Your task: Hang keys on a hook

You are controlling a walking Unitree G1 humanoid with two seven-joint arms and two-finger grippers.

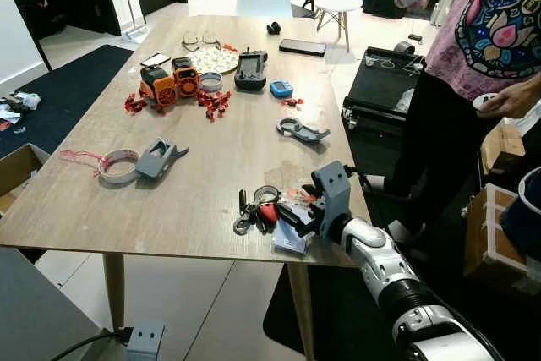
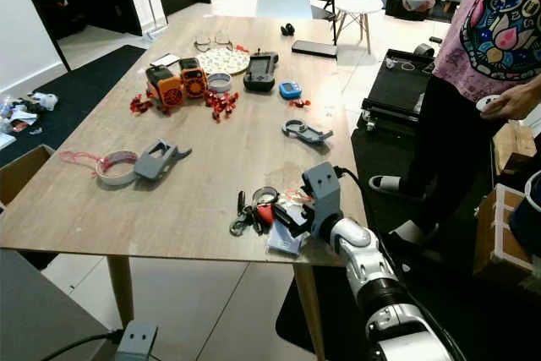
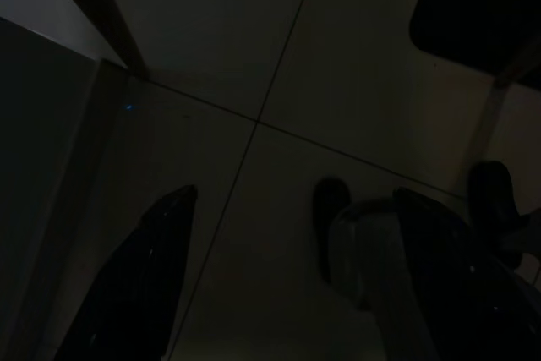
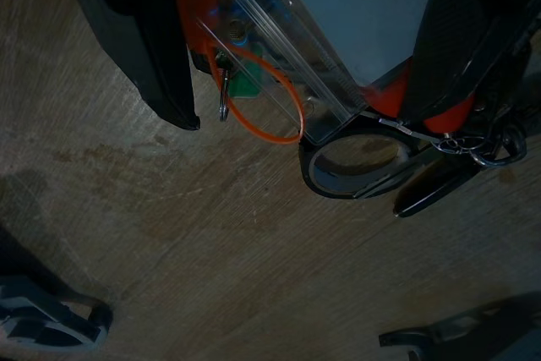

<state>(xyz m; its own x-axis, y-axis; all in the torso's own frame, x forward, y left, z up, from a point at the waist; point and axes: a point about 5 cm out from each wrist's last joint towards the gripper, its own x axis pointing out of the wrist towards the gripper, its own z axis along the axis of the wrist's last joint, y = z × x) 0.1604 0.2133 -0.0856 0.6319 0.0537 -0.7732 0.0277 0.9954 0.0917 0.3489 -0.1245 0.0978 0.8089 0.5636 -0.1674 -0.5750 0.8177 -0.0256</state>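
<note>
- Head views: keys (image 1: 256,210) lie at the near edge of the desk (image 1: 211,150), a dark bunch w/ a metal ring, a red bit and a clear card holder (image 1: 290,239) just beside. Your right gripper (image 1: 287,217) is down at desk level, touching or nearly touching the bunch's right side. Keys lie toward the robot's left of the fingers; the bunch's long axis runs roughly across the desk edge, ring end on the far side.
- Head views, rest: two grey hooks lie on the desk, one beside the tape roll at left, one farther back at right. A person (image 1: 482,57) stands right of the desk holding controllers. Tape roll (image 1: 118,166) and orange toy (image 1: 169,84) sit well apart from the keys.
- Right wrist view: fingers (image 4: 139,48) spread, straddling the card holder and orange loop (image 4: 262,99); metal ring (image 4: 359,162) lies just past the other finger. Nothing pinched yet, judging by the gap.
- Left wrist view: very dark; left gripper (image 3: 287,285) hangs idle over floor tiles, fingers apart.
- Judgement: right arm is far nearer, so use it; nudge left so the fingers close on the ring, not the holder.
</note>
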